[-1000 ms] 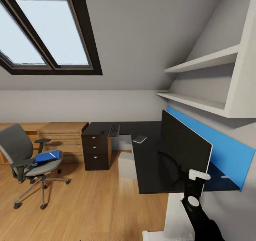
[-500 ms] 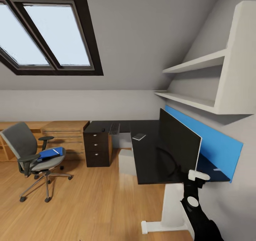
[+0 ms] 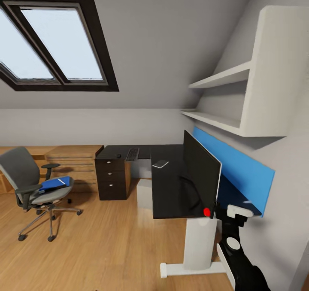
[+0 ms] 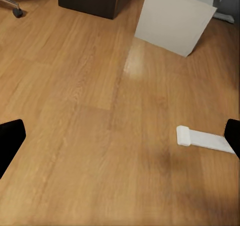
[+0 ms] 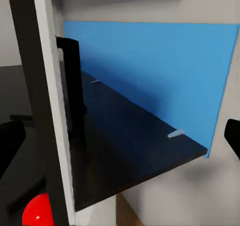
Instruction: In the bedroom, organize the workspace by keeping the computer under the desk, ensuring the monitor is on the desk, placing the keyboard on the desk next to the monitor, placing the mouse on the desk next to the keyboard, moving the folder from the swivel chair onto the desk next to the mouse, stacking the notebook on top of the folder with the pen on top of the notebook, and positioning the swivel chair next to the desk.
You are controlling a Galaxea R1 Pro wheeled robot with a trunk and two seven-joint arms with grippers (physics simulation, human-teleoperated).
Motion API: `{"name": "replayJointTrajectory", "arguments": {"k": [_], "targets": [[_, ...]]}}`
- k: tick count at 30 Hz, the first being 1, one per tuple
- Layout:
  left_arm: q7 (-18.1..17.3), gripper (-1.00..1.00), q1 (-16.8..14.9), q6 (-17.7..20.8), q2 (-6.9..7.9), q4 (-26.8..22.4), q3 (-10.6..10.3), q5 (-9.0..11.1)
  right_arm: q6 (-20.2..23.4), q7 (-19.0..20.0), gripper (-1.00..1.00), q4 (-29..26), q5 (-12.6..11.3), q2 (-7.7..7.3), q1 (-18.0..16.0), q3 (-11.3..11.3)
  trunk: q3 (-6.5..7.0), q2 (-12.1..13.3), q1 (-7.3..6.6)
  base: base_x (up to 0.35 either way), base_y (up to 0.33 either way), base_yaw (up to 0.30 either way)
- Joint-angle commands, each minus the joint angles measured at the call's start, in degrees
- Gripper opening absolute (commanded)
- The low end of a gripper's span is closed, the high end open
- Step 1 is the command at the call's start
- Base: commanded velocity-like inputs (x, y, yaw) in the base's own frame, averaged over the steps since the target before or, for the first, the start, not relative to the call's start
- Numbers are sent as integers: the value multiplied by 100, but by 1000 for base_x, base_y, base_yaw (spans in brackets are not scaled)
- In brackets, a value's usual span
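Head view, items placed relative to the desk [image 3: 169,183]. Monitor [image 3: 201,175]: upright on the near wing, red dot at its lower corner. Notebook [image 3: 160,164]: flat on the top, beyond the monitor. Keyboard [image 3: 131,154] and mouse [image 3: 118,156]: side by side on the far wing, above the drawers. Computer [image 3: 144,193]: on the floor under the desk. Swivel chair [image 3: 32,188]: well apart, to the left, with the folder [image 3: 55,183] on its seat. Right gripper [image 5: 120,136]: beside the monitor's edge, fingers spread (nothing between). Left gripper [image 4: 120,141]: fingers spread above bare wooden floor.
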Motion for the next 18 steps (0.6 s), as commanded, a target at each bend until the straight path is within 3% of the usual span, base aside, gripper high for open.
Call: {"name": "replayJointTrajectory", "arguments": {"k": [1,6,14,18], "targets": [[-58,100,-5,-3,-1,4,19,60,-8,54,100,5,42,2,-5,-12,-9,-6,1,-2,-301,0],[-61,100,-5,-3,-1,4,19,64,-9,236,100,11,52,-2,-5,-12,-9,-6,1,-1,-182,0],[-62,100,-5,-3,-1,4,19,68,-16,368,100,13,54,-10,-5,-16,-9,-6,1,69,-21,0],[-62,100,-5,-3,-1,4,19,68,-16,619,100,13,55,-11,-5,-13,-9,-6,1,126,-2,0]]}}
